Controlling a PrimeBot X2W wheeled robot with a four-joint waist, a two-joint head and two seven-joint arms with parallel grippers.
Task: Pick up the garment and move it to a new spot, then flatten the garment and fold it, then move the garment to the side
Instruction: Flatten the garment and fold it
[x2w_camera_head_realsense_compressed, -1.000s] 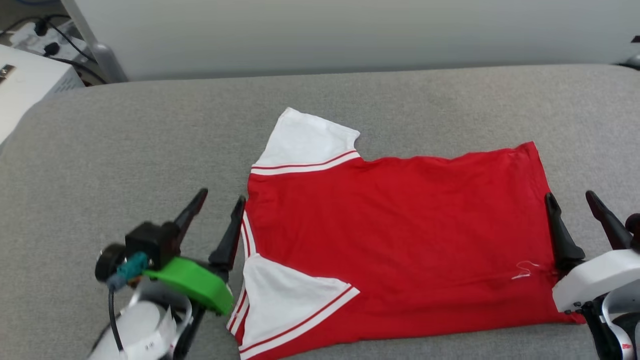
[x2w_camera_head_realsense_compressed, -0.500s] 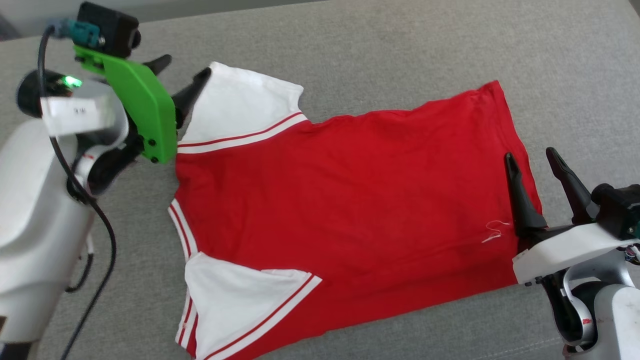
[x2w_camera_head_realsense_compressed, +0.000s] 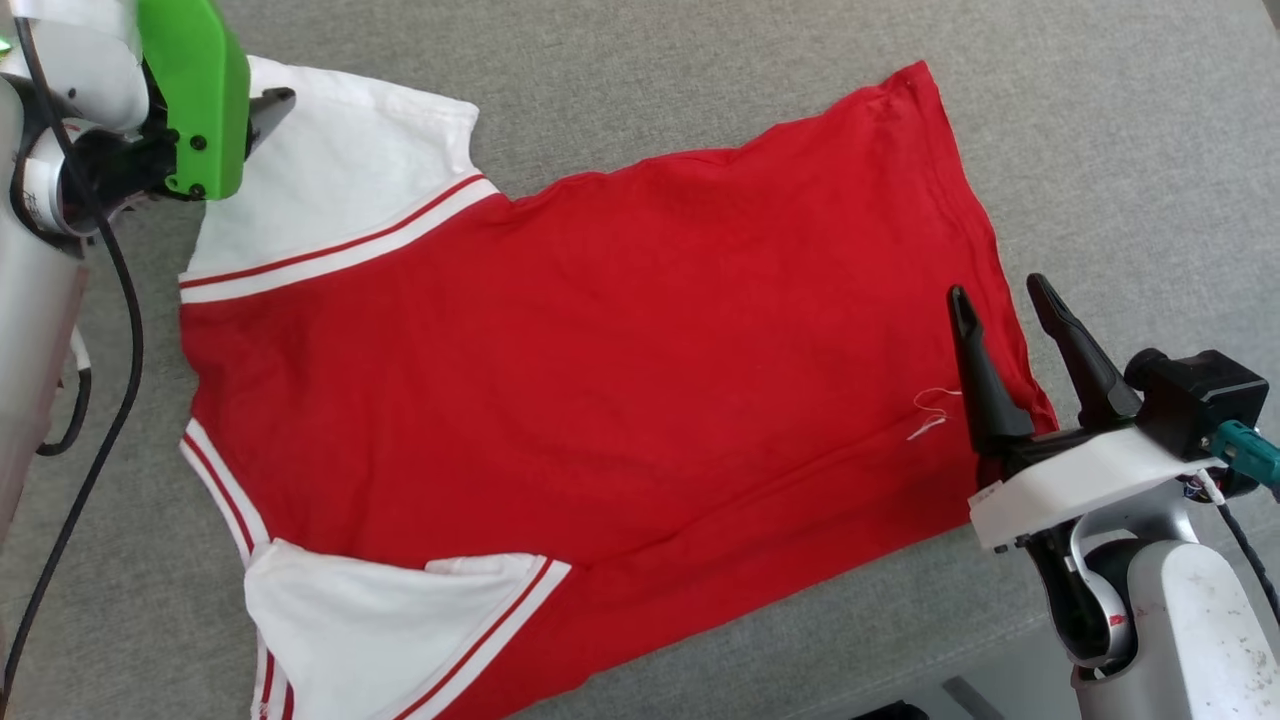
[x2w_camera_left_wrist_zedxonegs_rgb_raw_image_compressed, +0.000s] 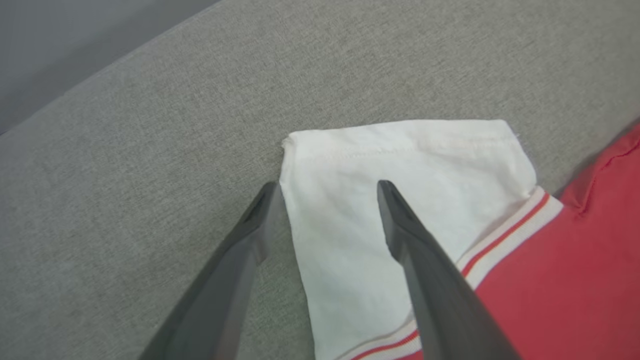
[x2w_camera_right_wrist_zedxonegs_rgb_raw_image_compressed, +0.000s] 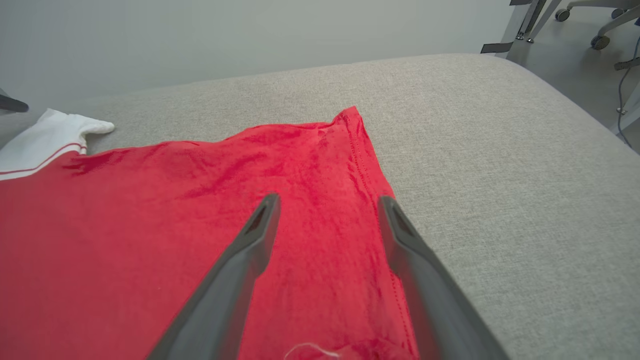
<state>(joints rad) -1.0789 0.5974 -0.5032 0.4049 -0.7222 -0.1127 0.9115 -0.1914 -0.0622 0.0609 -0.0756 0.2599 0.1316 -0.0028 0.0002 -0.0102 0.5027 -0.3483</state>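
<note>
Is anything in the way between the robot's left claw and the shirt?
No, nothing visible is. The left gripper hangs open right at a white sleeve corner of the garment, which lies on the grey cushion.

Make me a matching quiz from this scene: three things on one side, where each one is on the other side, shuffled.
Things:
1. left gripper
2. right gripper
3. loose white thread

Places:
A. lying on the red cloth
B. open above the garment's hem
C. open over the white sleeve's edge

Pairs: 1-C, 2-B, 3-A
</note>
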